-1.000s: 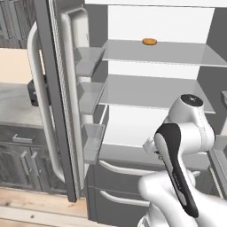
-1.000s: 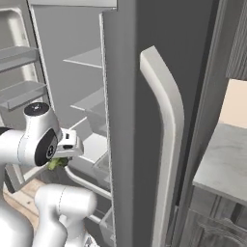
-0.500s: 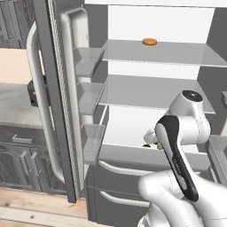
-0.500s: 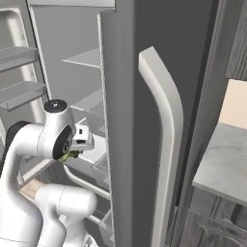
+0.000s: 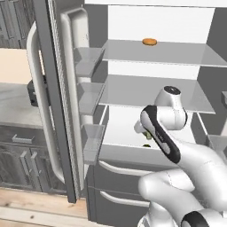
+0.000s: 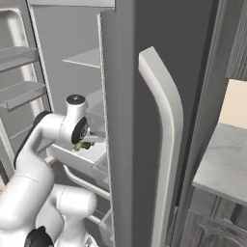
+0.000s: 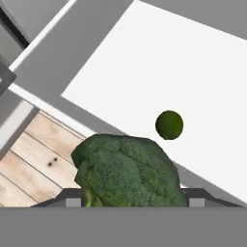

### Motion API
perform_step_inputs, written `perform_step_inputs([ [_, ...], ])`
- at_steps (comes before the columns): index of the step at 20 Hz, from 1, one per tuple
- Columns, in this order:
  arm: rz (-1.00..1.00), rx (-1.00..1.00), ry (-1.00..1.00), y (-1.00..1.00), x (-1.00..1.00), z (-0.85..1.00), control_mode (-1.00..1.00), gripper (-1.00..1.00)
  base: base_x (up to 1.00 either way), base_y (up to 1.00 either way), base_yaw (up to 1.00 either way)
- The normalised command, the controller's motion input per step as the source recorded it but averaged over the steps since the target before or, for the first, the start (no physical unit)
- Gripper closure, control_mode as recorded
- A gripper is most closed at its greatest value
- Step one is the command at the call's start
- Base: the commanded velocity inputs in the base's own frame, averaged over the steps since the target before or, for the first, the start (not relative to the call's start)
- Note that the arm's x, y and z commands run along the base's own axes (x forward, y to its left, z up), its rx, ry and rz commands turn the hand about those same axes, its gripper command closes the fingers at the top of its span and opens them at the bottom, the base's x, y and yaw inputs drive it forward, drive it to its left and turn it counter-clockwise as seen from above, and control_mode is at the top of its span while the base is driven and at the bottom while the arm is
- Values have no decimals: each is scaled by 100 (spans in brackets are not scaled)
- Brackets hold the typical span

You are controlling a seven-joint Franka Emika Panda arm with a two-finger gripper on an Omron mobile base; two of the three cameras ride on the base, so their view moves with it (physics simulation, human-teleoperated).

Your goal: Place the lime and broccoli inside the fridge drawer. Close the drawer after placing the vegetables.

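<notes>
Fridge [image 5: 155,26] standing open in a grey kitchen, pale wood floor [image 7: 29,159] below; door bins [image 5: 91,95] on the left look thin and glassy; the drawer [image 7: 159,72] is a flat white tray, lime [image 7: 169,125] sitting smooth and round inside it; gripper [image 7: 130,202] clamped on the bumpy broccoli [image 7: 129,171], held over the drawer's front edge; fingertips mostly hidden behind it; orange oval thing [image 5: 149,41] on the top shelf.

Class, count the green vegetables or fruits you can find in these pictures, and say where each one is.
2. The broccoli is gripped in the gripper; the lime lies on the fridge drawer floor.
</notes>
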Motion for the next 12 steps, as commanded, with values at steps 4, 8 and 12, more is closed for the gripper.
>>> perform_step_inputs([
  [4,-8,-2,8,-1,85,-43,-100,100,0,0,0],
  [8,-4,-3,6,-3,78,-62,-100,100,0,0,0],
  [12,-3,-2,0,-2,60,-53,-100,100,0,0,0],
])
